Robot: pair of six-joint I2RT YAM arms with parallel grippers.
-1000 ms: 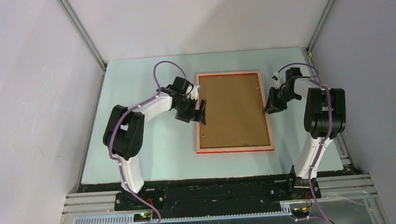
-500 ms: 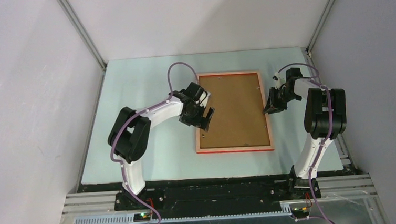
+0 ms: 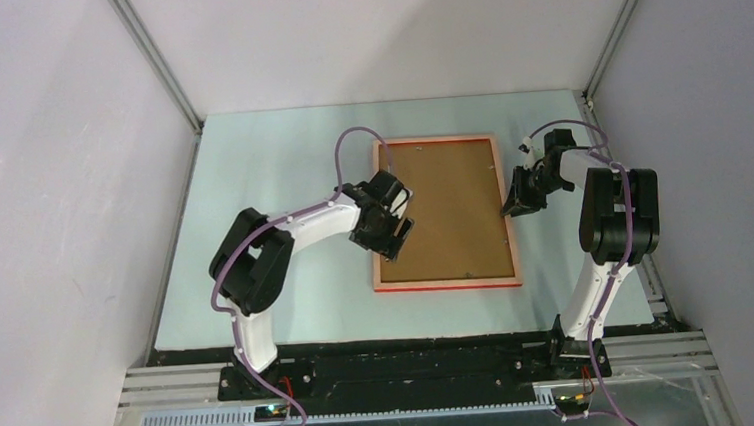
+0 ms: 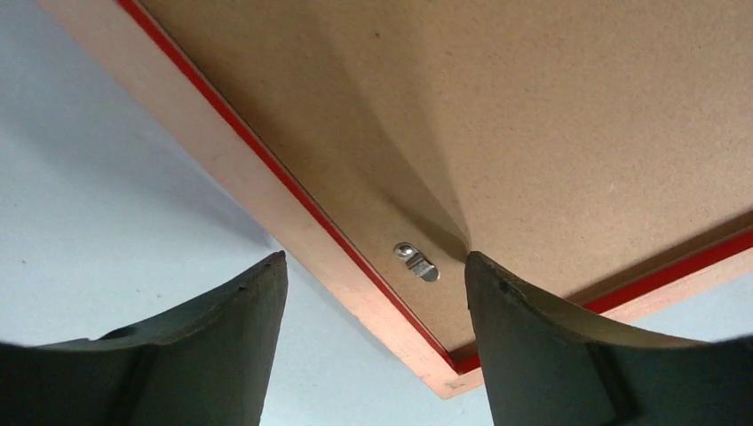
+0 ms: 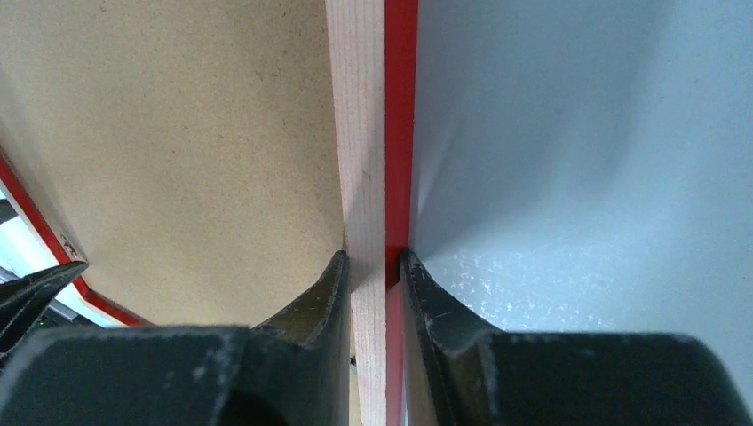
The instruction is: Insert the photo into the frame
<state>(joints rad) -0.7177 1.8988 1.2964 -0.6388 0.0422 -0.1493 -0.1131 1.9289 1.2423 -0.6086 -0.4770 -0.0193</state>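
The frame [image 3: 448, 284] lies face down on the table, pale wood back up, with the brown backing board [image 3: 443, 203] set in it. The photo is hidden. My left gripper [image 3: 402, 233] is open above the frame's left rail near its front-left corner. In the left wrist view its jaws [image 4: 375, 259] straddle the rail [image 4: 231, 169] and a small metal turn clip [image 4: 416, 261] on the board [image 4: 533, 115]. My right gripper [image 3: 511, 207] is shut on the frame's right rail. In the right wrist view the fingers [image 5: 373, 256] pinch the wood-and-red edge [image 5: 360, 106].
Pale blue table surface [image 3: 280, 180] surrounds the frame. Grey walls and aluminium posts enclose the table on three sides. The arm bases stand at the near edge.
My left gripper has moved slightly nearer, along the frame's left rail. The right arm and the frame have not moved.
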